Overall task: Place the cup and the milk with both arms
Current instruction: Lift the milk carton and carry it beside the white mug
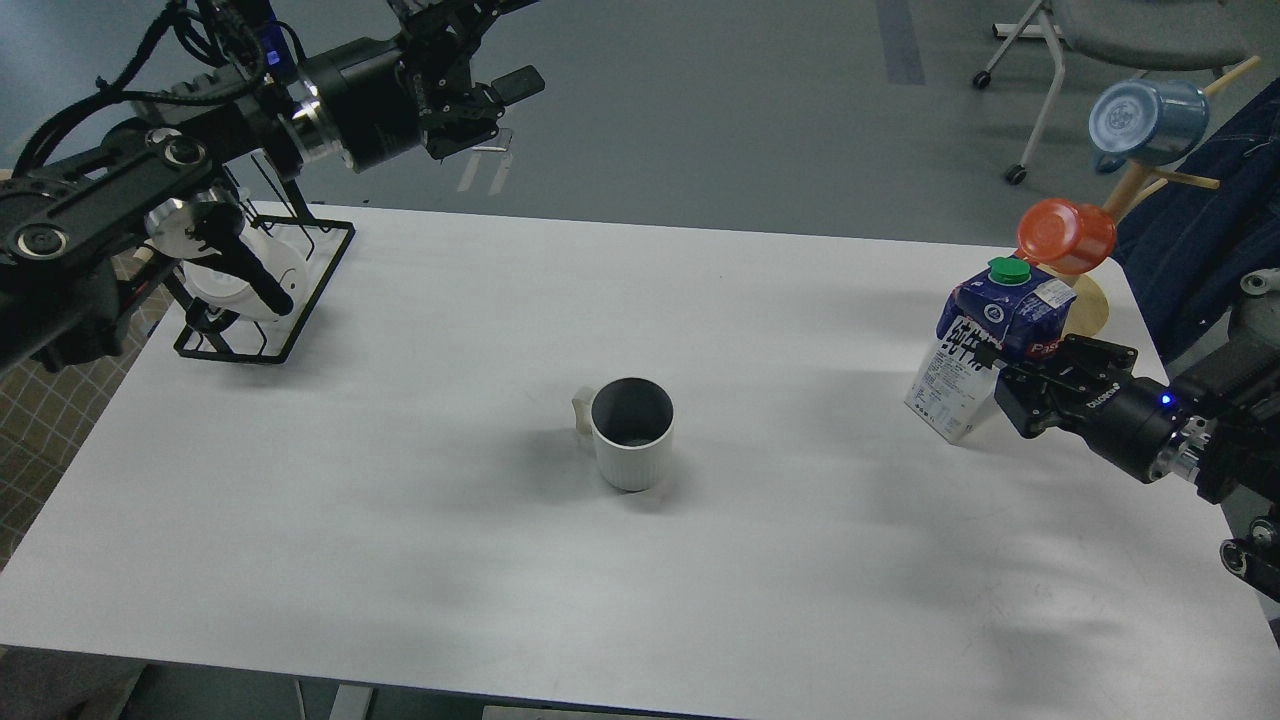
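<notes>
A white ribbed cup (632, 440) with a dark inside stands upright at the table's middle, its handle to the left. A blue and white milk carton (975, 350) with a green cap stands near the table's right edge, leaning a little. My right gripper (1000, 380) comes in from the right, and its fingers clasp the carton's lower right side. My left gripper (495, 100) is open and empty, held high beyond the table's back left edge, far from the cup.
A black wire rack (265, 290) holding a white dish stands at the back left of the white table (400, 560). A wooden stand with an orange cup (1065, 235) and a blue cup (1145, 120) is at the back right. An office chair is behind.
</notes>
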You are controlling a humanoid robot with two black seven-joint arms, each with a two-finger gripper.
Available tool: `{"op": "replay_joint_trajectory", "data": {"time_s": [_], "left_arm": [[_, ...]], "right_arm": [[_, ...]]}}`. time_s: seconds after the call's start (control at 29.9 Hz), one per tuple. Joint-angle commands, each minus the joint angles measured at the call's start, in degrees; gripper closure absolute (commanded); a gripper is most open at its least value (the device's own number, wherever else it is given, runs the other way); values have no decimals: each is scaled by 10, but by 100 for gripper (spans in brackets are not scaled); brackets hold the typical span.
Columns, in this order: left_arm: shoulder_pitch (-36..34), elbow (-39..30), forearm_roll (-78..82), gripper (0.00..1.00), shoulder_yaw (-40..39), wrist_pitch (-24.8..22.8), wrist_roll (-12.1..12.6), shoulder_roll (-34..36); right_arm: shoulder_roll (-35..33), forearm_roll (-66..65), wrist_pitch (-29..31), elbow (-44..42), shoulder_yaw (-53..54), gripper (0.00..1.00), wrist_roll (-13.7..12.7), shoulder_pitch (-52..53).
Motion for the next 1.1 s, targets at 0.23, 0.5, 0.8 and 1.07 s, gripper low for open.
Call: {"op": "replay_joint_trajectory", "data": {"time_s": [0.23,0.5,0.8,1.07], "left_arm": [[0,-1,0,3,-1,0,1,-1],[0,-1,0,3,0,0,1,-4],[0,0,1,3,0,0,1,-4],[1,-1,0,3,0,0,1,-3]], "right_arm": [[-44,4,0,117,23,98,0,5],[-9,4,0,126,20,98,0,30],[95,2,0,58,-23,97,0,63],[168,2,0,7,-48,97,0,85]]}}
